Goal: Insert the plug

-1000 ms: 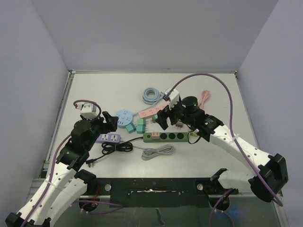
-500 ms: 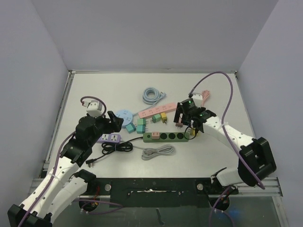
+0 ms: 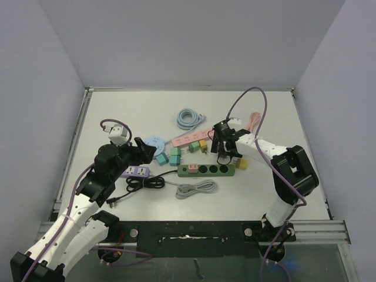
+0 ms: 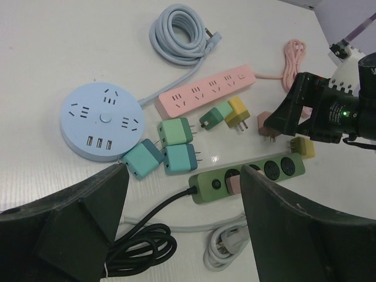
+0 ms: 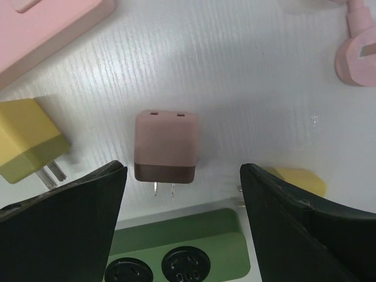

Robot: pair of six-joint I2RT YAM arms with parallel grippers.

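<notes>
A pink adapter plug (image 5: 164, 147) with a brown face lies flat on the table, its two prongs pointing at the green power strip (image 5: 182, 241). My right gripper (image 5: 182, 179) is open and hangs right over it, a finger on either side, not touching it. The left wrist view shows the same plug (image 4: 269, 124) beside the right gripper (image 4: 296, 111), above the green strip (image 4: 258, 173). A pinkish plug (image 4: 234, 184) sits in the strip's first socket. My left gripper (image 4: 185, 235) is open and empty, held above the table left of the strip (image 3: 205, 170).
A yellow plug (image 5: 296, 179) lies at the strip's right end, and a yellow adapter (image 5: 26, 147) to the left. Also here are a pink power strip (image 4: 205, 94), a blue round hub (image 4: 103, 117), teal adapters (image 4: 176, 147), a black cable coil (image 4: 135, 249) and a grey cable (image 3: 197, 188).
My right arm has swung round and brought its open gripper over the pink adapter plug. My left gripper has shifted slightly to the right.
</notes>
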